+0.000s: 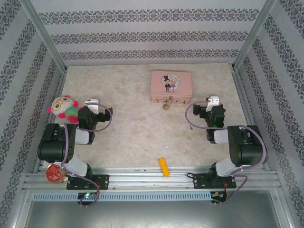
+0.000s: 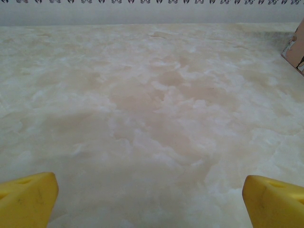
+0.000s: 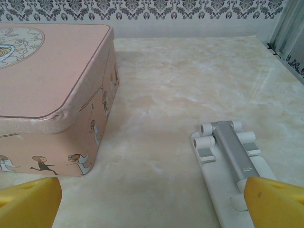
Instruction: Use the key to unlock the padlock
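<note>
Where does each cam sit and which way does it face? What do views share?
Top external: above and behind the arms, looking down over the table; both arms, left gripper and right gripper show, pink tin with padlock ahead.
Left wrist: on the left arm, facing the far wall low across the tabletop; yellow fingertips at bottom corners.
Right wrist: on the right arm, facing the far wall; tin left, white stand right, fingertips below.
Shared: the tin, in all three; a corner at left wrist's right edge.

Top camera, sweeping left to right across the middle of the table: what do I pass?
From the left: plush toy → left gripper → pink tin → right gripper.
</note>
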